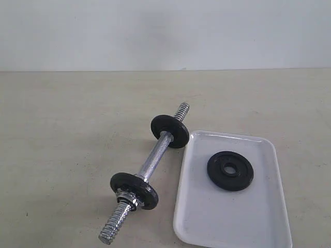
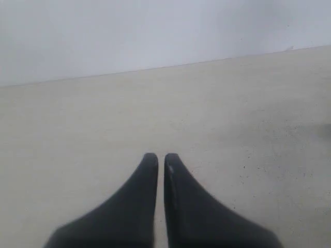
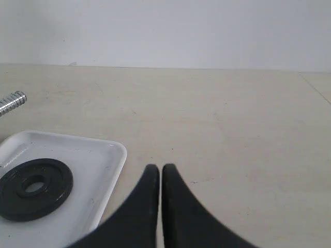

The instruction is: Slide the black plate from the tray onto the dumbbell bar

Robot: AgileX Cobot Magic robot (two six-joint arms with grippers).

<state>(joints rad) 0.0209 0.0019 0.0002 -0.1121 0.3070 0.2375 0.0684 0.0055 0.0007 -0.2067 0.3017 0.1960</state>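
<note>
The black plate (image 1: 243,173) lies flat on the tray (image 1: 227,217) at the lower right of the exterior view, apart from the dumbbell bar (image 1: 155,160), which runs on a slant through the middle of the frame with two like discs already on it. In the right wrist view the right claw (image 3: 158,168) is closed and empty over bare worktop (image 3: 232,134), with the plate at the lower left of that frame. The left claw (image 2: 160,157) is closed too, holding nothing.

The reach has not begun, I'd say. The right claw looks best placed: open it, drop one finger into the centre hole and the other outside the rim, since a flat disc offers little else to pinch. The threaded end (image 1: 182,111) in the upper middle looks free, while a silver nut (image 1: 126,199) sits at the lower one. The bar may roll, so the left claw should steady it
</note>
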